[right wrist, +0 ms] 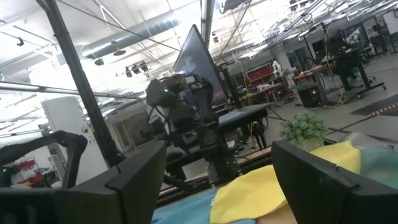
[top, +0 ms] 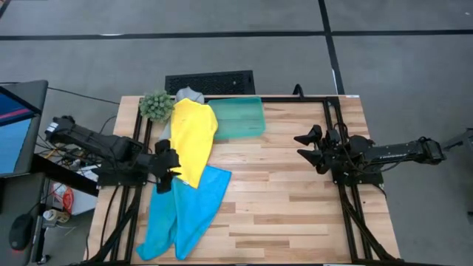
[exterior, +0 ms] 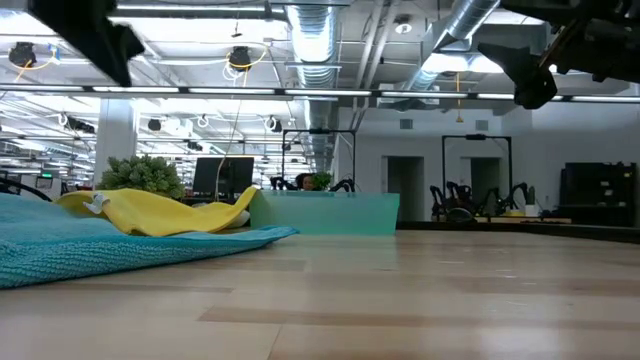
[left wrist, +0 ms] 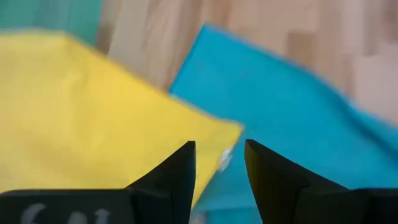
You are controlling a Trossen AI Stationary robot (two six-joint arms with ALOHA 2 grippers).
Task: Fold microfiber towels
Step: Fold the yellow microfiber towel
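Note:
A yellow towel (top: 192, 137) lies spread at the table's left, its near end overlapping a sky-blue towel (top: 185, 210) that reaches toward the near edge. A grey towel (top: 189, 94) peeks out from under the yellow one's far end. My left gripper (top: 168, 166) hangs open above the yellow towel's near corner (left wrist: 211, 134), clear of it, with blue towel (left wrist: 292, 106) beyond. My right gripper (top: 310, 146) is open and empty, raised over the table's right side. In the low view the yellow towel (exterior: 160, 212) rests on the blue one (exterior: 100, 250).
A translucent teal tray (top: 238, 118) stands at the far edge next to the yellow towel. A fuzzy green plant ball (top: 156, 106) sits at the far left corner. Bare wood (top: 281, 199) lies between the towels and the right arm.

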